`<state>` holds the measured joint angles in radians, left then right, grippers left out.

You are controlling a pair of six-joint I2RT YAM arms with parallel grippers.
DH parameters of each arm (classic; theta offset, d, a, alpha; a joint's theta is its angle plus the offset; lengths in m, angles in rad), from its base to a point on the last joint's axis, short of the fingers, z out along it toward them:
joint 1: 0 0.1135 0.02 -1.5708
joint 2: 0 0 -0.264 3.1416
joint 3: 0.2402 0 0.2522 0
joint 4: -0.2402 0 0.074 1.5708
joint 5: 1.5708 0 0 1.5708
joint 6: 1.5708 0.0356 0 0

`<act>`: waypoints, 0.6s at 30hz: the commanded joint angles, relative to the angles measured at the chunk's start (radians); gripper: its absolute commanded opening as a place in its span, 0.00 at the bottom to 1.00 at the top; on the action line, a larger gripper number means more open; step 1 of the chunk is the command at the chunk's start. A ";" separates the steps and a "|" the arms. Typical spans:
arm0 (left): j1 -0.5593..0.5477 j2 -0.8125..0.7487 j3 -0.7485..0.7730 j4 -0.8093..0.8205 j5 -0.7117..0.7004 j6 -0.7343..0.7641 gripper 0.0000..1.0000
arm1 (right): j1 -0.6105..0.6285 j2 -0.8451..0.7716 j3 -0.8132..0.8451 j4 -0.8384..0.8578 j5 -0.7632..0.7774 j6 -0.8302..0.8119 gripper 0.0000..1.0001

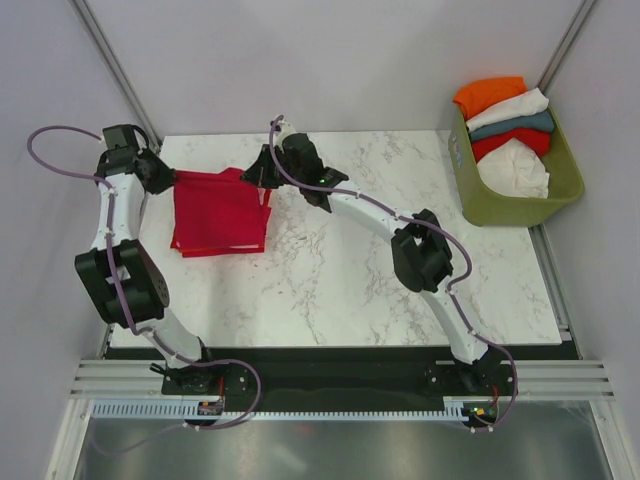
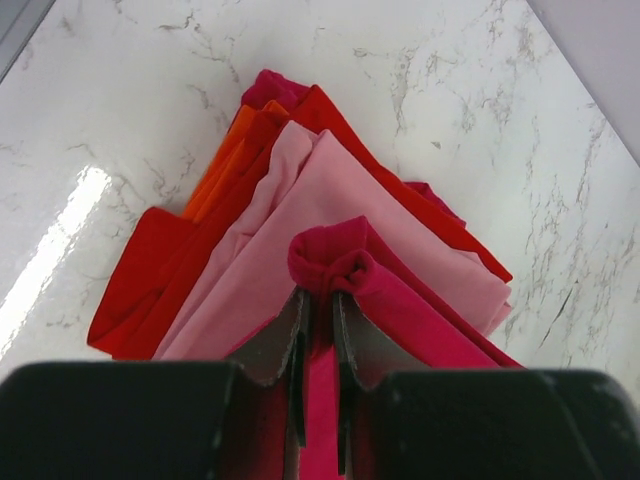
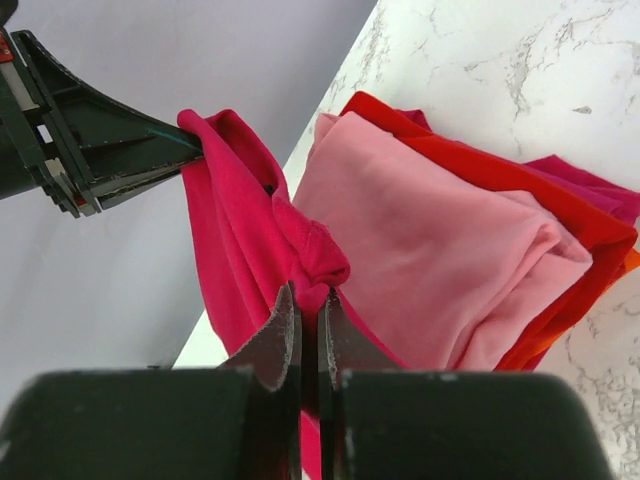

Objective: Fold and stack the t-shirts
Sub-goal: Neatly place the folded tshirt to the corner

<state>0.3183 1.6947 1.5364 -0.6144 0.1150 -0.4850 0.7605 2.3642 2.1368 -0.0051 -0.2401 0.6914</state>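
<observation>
Crimson t-shirt point(image 3: 240, 220) edge pinched — aloft.

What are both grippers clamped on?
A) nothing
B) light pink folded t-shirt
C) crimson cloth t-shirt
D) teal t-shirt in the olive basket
C: in both wrist views the left gripper and right gripper pinch bunched edges of the crimson cloth t-shirt, held over the folded light pink t-shirt.

The crimson shirt point(image 3: 235, 230) stretches between the left fingers point(image 2: 275, 345) and the right fingers point(image 3: 282, 340), closing that gap. Under them a pile of folded shirts point(image 2: 330, 200) blocks the table point(image 1: 330, 290). Right of the right fingers the table lies bare as far as the basket point(image 1: 520, 208), though the right arm point(image 1: 370, 210) crosses it. The back wall point(image 1: 350, 60) stands close behind both.
</observation>
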 commanded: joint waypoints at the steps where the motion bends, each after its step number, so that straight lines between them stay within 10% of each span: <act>1: 0.028 0.057 0.080 0.148 -0.064 -0.013 0.02 | -0.050 0.029 0.060 0.062 -0.010 0.014 0.00; 8: 0.028 0.177 0.125 0.237 0.038 -0.036 0.02 | -0.073 0.096 0.094 0.116 -0.005 0.004 0.01; 10: 0.030 0.219 0.159 0.239 0.072 -0.040 0.03 | -0.078 0.107 0.092 0.132 0.013 -0.003 0.24; 14: 0.028 0.234 0.176 0.235 0.106 -0.046 0.61 | -0.089 0.112 0.084 0.131 0.030 -0.018 0.65; 18: 0.028 0.163 0.113 0.252 0.097 -0.044 0.68 | -0.090 0.031 0.022 0.117 0.050 -0.049 0.70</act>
<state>0.3431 1.9331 1.6554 -0.4381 0.2180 -0.5220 0.6746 2.4752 2.1780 0.0757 -0.2184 0.6819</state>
